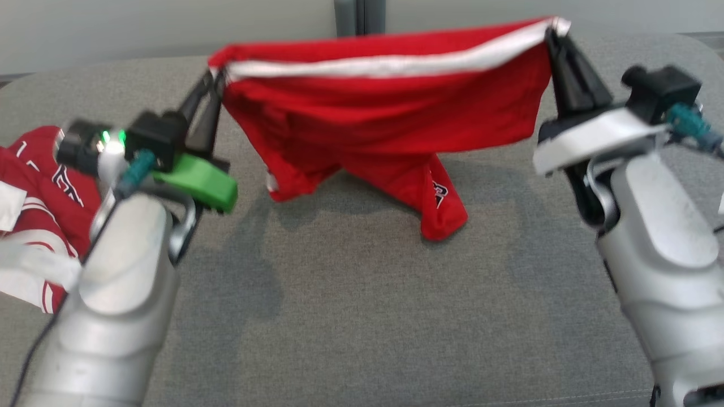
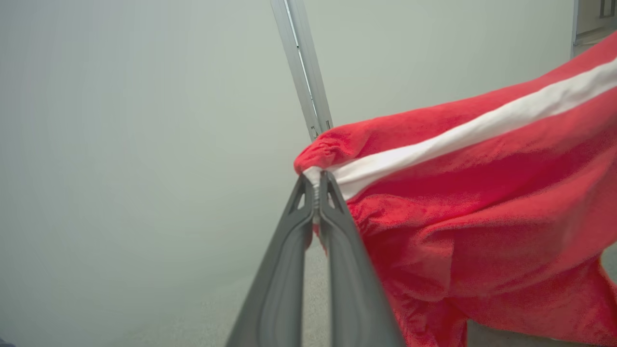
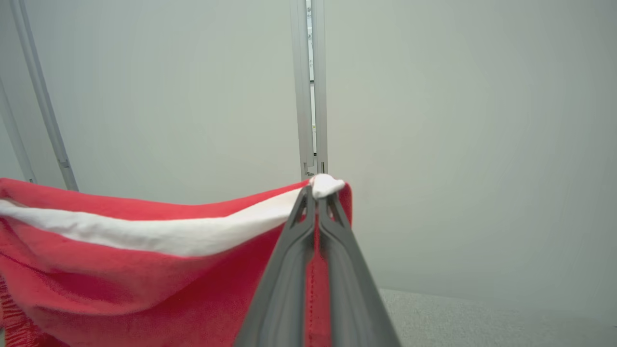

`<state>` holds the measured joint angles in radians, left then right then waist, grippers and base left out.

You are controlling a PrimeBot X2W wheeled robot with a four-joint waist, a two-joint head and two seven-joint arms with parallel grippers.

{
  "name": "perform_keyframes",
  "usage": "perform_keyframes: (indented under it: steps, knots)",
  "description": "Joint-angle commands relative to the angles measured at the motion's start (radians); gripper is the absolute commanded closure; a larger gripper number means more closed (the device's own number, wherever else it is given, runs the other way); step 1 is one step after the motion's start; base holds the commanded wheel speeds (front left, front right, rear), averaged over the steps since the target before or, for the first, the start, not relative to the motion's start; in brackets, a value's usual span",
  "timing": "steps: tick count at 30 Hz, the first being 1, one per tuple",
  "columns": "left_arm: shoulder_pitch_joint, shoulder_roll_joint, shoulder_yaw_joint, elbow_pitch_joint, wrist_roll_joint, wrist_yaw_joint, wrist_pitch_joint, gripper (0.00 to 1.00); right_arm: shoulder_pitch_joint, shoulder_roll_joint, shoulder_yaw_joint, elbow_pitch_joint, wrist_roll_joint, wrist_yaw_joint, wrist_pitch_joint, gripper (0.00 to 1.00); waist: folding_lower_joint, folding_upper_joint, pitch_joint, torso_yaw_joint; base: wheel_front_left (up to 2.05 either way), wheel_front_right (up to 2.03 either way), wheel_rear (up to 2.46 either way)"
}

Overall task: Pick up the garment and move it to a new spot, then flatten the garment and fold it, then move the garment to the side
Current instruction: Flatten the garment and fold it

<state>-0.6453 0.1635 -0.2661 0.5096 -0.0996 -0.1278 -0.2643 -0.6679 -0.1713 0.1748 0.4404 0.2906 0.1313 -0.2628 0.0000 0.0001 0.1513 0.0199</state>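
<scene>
Red garment (image 1: 384,118) hung stretched above grey bench (image 1: 350,316), lower folds touching it. Top corners were clenched in left claw (image 1: 216,80) and right claw (image 1: 551,38). Soft, light, floppy; corners looked the best holds.

I read this as lab or test bay, not home. Pale plain wall panels (image 3: 458,120) behind, joined by bare metal strip (image 3: 308,96). Worktop is grey fabric-covered pad (image 1: 350,316) with rounded far corners. Heap of red-and-white clothes (image 1: 39,192) at its left edge, red garment (image 1: 384,113) above its middle.
</scene>
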Motion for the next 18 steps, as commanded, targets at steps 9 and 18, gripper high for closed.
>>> perform_keyframes:
  steps: [9,18]
  knots:
    - [-0.578,0.078,-0.08,0.163,-0.004,-0.001,0.001,1.0,-0.502,-0.033,-0.059,0.148,-0.052,-0.001,-0.003,1.0,0.0,-0.0001,0.265,-0.036,0.0,0.0,0.0]
    - [-0.825,0.088,-0.107,0.171,0.045,-0.001,0.001,1.0,-0.735,-0.029,-0.243,0.173,-0.237,-0.002,-0.003,1.0,0.0,-0.0001,0.319,-0.043,0.0,0.0,0.0]
